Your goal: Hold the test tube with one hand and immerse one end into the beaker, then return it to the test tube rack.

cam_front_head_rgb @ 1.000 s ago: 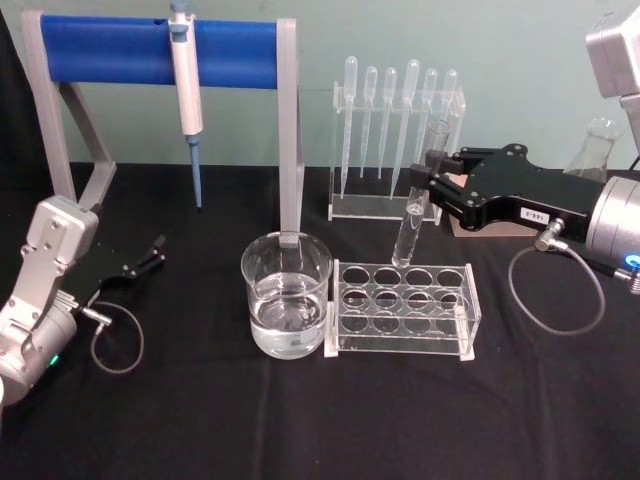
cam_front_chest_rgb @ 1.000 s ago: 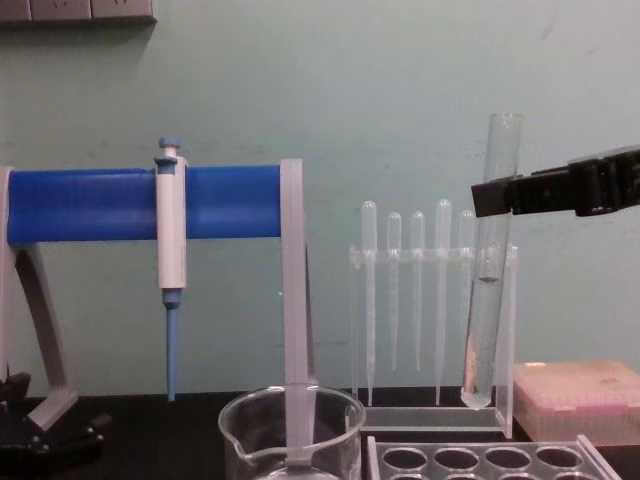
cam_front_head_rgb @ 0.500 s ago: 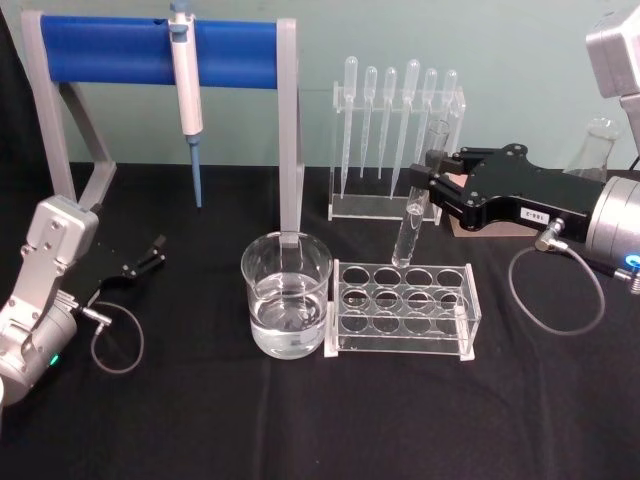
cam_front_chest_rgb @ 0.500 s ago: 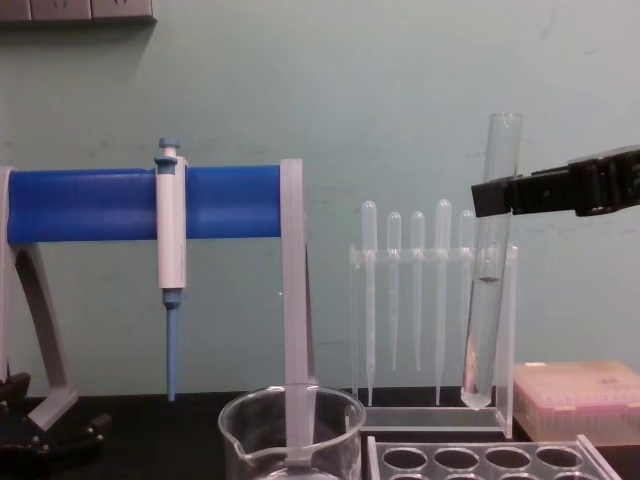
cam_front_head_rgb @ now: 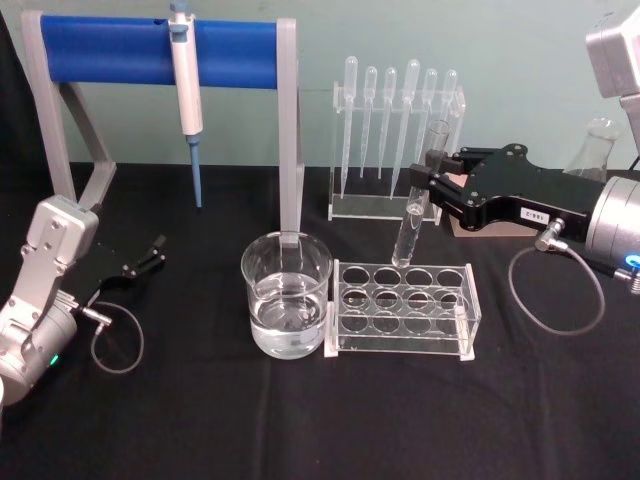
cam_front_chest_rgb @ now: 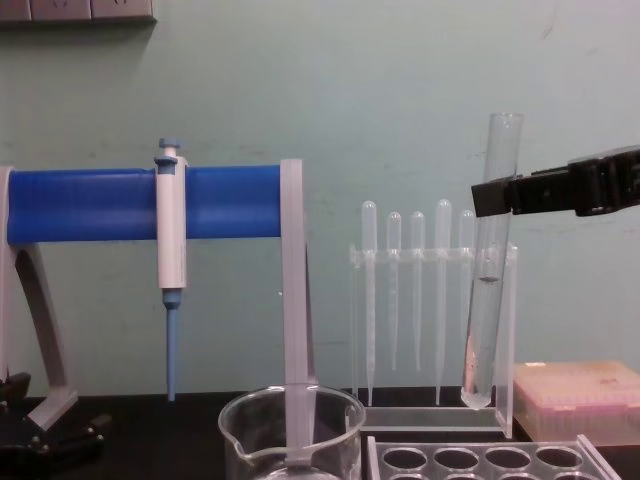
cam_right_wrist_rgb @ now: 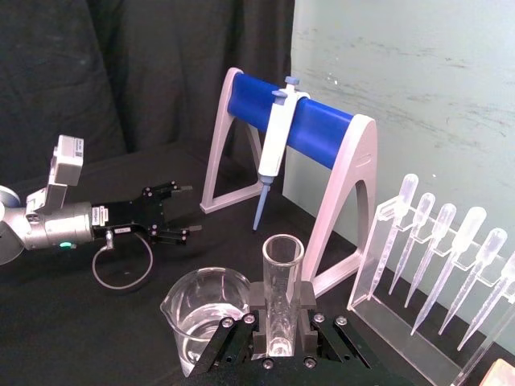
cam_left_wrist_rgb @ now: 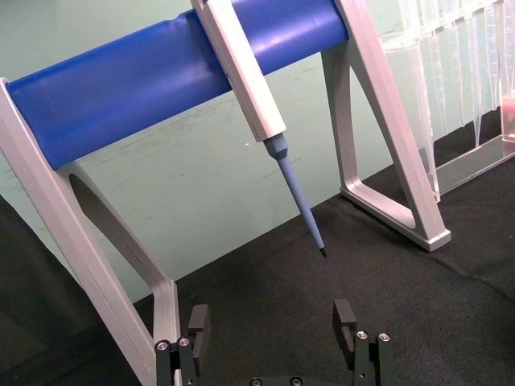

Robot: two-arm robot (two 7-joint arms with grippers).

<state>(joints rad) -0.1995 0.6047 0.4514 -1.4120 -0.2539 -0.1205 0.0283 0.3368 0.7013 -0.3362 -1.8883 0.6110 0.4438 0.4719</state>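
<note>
Head view: the right hand (cam_front_head_rgb: 432, 185) pinches the test tube (cam_front_head_rgb: 412, 205) near its top. The tube hangs almost upright, its round bottom just above the far row of the rack (cam_front_head_rgb: 404, 293). The part-filled beaker (cam_front_head_rgb: 262, 300) stands just beside the rack, at 9 o'clock. The left hand (cam_front_head_rgb: 157, 252) rests spread on the worktop (cam_front_head_rgb: 300, 420), well apart at 9 o'clock.

Carried low toward 8 o'clock, the tube could clip the beaker's rim or the grey post (cam_front_head_rgb: 290, 130) behind it. Smooth glass may also slip in so narrow a pinch.

The chest view cuts off the beaker's base and most of the rack. I cannot tell whether the tube holds liquid, and the clear droppers (cam_front_head_rgb: 390, 110) behind blur its outline.
</note>
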